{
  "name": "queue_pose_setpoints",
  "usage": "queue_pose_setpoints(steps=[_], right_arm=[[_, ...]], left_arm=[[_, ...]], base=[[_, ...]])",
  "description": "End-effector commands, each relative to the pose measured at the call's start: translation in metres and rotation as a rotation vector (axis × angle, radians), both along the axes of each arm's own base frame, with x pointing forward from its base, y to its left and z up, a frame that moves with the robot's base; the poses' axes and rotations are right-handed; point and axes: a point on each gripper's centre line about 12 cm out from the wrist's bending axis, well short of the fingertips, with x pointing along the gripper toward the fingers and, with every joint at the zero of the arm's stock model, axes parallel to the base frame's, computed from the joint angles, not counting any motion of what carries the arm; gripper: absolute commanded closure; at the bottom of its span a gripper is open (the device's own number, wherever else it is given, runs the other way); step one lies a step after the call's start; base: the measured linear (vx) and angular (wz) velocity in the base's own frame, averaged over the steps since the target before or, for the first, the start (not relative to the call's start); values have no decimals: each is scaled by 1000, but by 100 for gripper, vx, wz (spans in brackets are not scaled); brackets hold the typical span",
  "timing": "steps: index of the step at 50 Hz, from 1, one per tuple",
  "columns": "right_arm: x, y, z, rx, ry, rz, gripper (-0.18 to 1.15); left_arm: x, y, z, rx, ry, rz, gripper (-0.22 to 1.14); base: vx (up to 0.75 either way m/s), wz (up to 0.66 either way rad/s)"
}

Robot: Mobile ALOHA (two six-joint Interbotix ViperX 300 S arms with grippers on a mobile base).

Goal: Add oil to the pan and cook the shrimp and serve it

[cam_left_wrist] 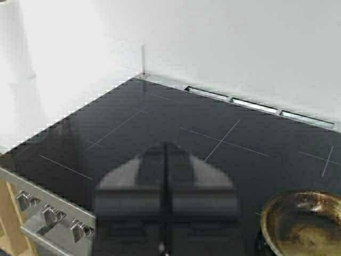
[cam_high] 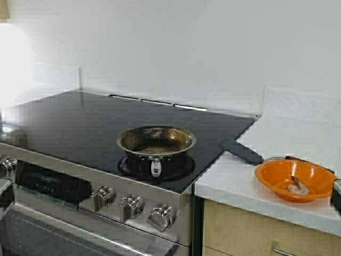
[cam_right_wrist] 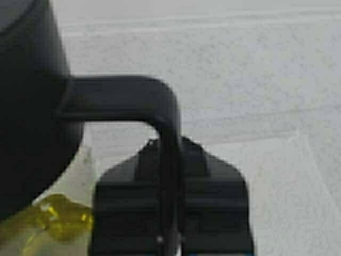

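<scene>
The pan (cam_high: 156, 142) sits on the black glass cooktop (cam_high: 80, 122), on the front burner nearest the counter, its short silver handle pointing toward the knobs (cam_high: 131, 205); its browned inside holds nothing that you can make out. The shrimp (cam_high: 298, 186) lies in the orange bowl (cam_high: 277, 178) on the white counter (cam_high: 287, 133) to your right, just beside a dark flat utensil handle (cam_high: 242, 151). Your right gripper (cam_right_wrist: 169, 234) is clamped on the black handle (cam_right_wrist: 160, 106) of the glass jug, with the oil (cam_right_wrist: 50, 218) showing yellow-green below the black lid (cam_right_wrist: 26, 96). Your left gripper (cam_left_wrist: 166, 202) hovers above the cooktop with its fingers pressed together, holding nothing, the pan near it.
</scene>
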Motion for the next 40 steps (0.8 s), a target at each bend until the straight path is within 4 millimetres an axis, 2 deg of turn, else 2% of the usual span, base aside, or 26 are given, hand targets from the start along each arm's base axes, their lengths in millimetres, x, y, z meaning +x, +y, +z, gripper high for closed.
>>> queue_pose_setpoints(steps=[1, 8, 12, 15, 23, 25, 28, 40], right_arm=[[6, -9, 38, -39, -79, -11, 92], [2, -13, 28, -29, -68, -19, 89], [1, -15, 27, -29, -68, -24, 82], [-1, -17, 27, -27, -67, -27, 69], [-2, -18, 23, -17, -67, -34, 21], [-2, -19, 23, -13, -70, -36, 14], [-3, -19, 22, -7, -70, -38, 11], [-3, -18, 24, 16, -59, -35, 11]], left_arm=[[1, 0, 1, -2, -2, 2, 89], [1, 0, 3, -2, -9, 2, 89], [1, 0, 2, -2, -6, 0, 89], [1, 0, 2, -2, -6, 0, 89], [1, 0, 1, -2, -3, 2, 89], [1, 0, 1, -2, -3, 2, 89], [1, 0, 1, -2, -3, 2, 89], [1, 0, 1, -2, -3, 0, 89]], base=[[0, 0], [0, 0], [0, 0], [0, 0], [0, 0], [0, 0], [0, 0], [0, 0]])
